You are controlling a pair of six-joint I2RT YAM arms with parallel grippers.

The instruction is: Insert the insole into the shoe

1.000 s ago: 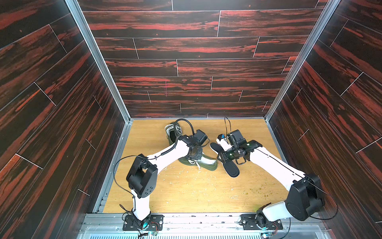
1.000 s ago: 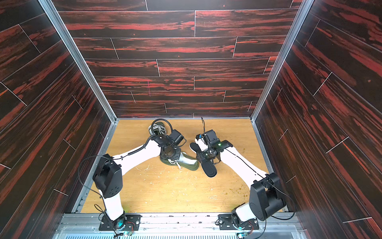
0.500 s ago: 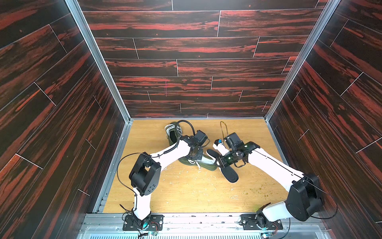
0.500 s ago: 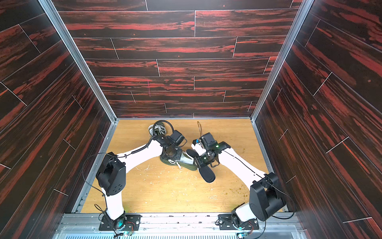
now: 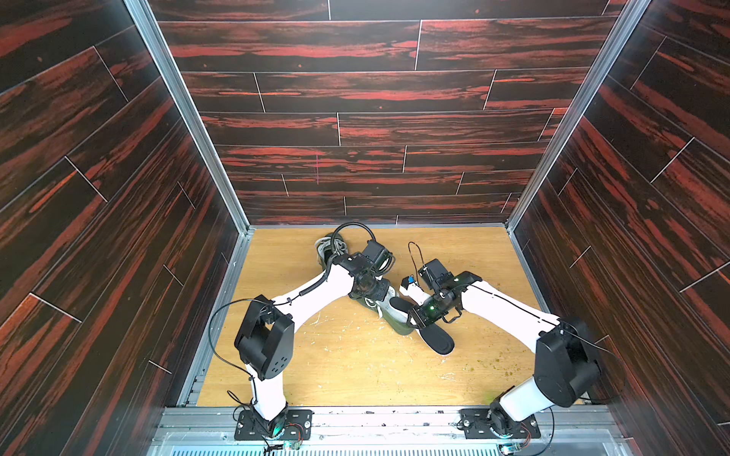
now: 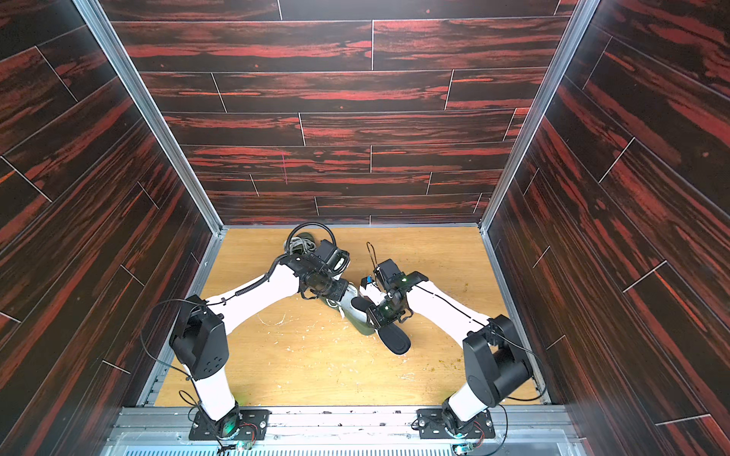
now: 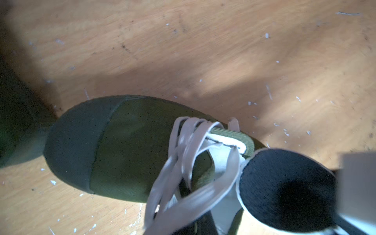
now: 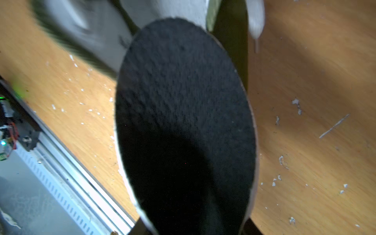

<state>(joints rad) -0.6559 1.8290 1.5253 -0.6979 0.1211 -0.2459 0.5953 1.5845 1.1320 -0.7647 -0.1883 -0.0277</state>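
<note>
Left gripper [image 5: 383, 295] just snapped shut at shoe [image 7: 122, 152] laces; grip unseen. Right gripper [image 5: 420, 320], clamping insole [image 8: 183, 122], has brought tip to opening ahead; I judge insertion next.

Two slim robot arms. The left arm [image 5: 316, 294] and the right arm [image 5: 509, 312] have smooth white shells joined by bulky matte-black joint housings [image 5: 264, 341], one dotted with small round holes. A ribbed black cable [image 5: 312, 286] hugs the left arm, and thin black wire loops [image 5: 217, 335] hang off both. Each arm rises from a flat black base plate [image 5: 300, 418]. The black left gripper [image 5: 381, 294] matches the black right gripper [image 5: 418, 318], which carries a small green light [image 5: 431, 307]. A small blue connector [image 5: 412, 278] sits nearby.
</note>
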